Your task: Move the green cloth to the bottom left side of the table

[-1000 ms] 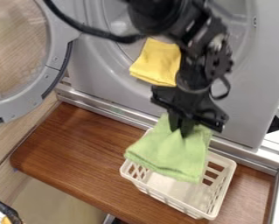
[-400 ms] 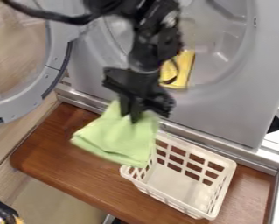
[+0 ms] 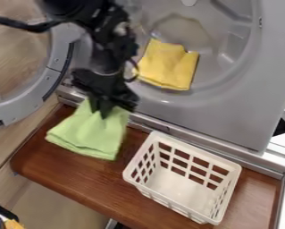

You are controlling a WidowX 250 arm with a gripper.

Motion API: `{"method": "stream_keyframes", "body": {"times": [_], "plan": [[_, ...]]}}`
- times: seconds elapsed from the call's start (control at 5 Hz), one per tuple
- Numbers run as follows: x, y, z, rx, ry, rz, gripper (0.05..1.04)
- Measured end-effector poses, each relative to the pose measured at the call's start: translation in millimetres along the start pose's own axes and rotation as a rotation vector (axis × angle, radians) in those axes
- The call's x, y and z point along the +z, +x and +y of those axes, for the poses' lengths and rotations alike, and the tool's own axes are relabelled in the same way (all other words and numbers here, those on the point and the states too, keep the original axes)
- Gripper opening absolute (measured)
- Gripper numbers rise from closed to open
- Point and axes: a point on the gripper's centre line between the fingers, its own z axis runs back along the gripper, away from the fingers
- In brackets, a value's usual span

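Observation:
The black gripper (image 3: 101,112) hangs over the left part of the brown wooden table (image 3: 60,174), shut on the upper part of the green cloth (image 3: 92,134). The cloth drapes down below the fingertips and spreads toward the lower left. Whether its lower edge touches the wood I cannot tell. It is to the left of the white basket.
A white basket (image 3: 180,185) with slotted walls stands on the table's right half. Behind is a grey machine with a yellow cloth (image 3: 168,65) in its round opening. The machine's round door (image 3: 46,82) stands open at the left.
The gripper has moved left with the green cloth, from above the white basket to the table's left part. The yellow cloth and basket, partly covered before, are now in fuller view.

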Motion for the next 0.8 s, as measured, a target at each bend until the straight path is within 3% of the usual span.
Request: {"method": "stream_keyframes", "body": {"times": [0.2, 0.4, 0.6, 0.8], "plan": [[-28.6, 1.8, 22.0, -0.041, 0.03, -0.02, 0.084], [-62.2, -4.1, 29.7, -0.063, 0.029, 0.019, 0.083], [-78.5, -18.2, 34.2, -0.065, 0.043, 0.033, 0.083], [-93.3, -29.9, 38.9, -0.064, 0.052, 0.007, 0.083]]}}
